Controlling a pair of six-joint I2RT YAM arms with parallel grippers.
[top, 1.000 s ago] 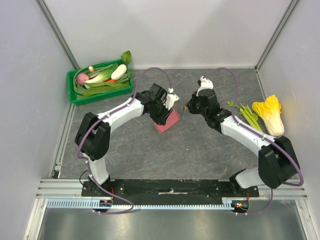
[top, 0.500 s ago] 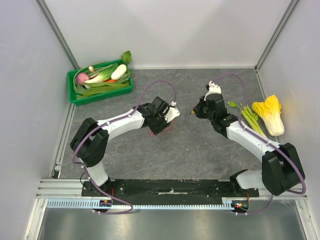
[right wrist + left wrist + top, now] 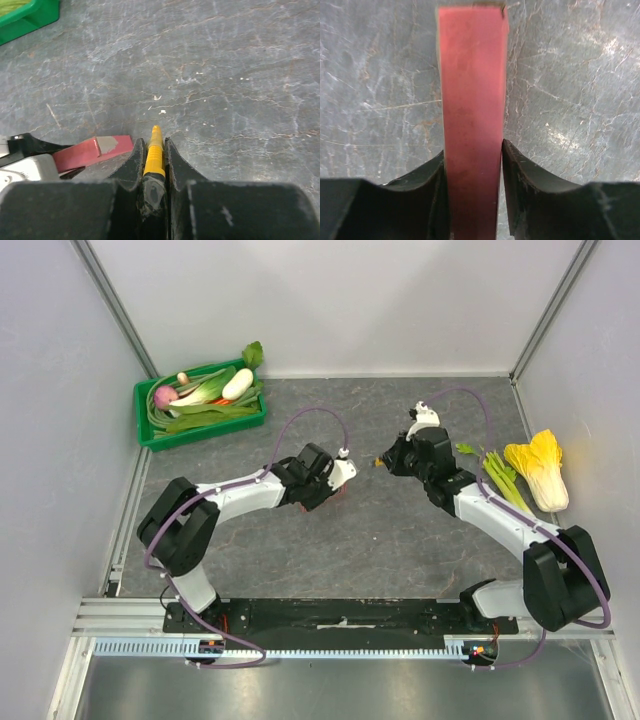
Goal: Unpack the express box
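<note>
Top external: left pincer (image 3: 337, 487) clamps express box (image 3: 472, 75), drawn nearer than before; right pincer (image 3: 156, 142) clamps yellow tool (image 3: 154, 156).

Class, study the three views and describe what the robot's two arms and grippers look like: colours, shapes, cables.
The left arm and right arm match: white tubular links joined by bulky black joints, on a black base plate. A purple cable loops along each. The left gripper and right gripper each have two matte black fingers.
</note>
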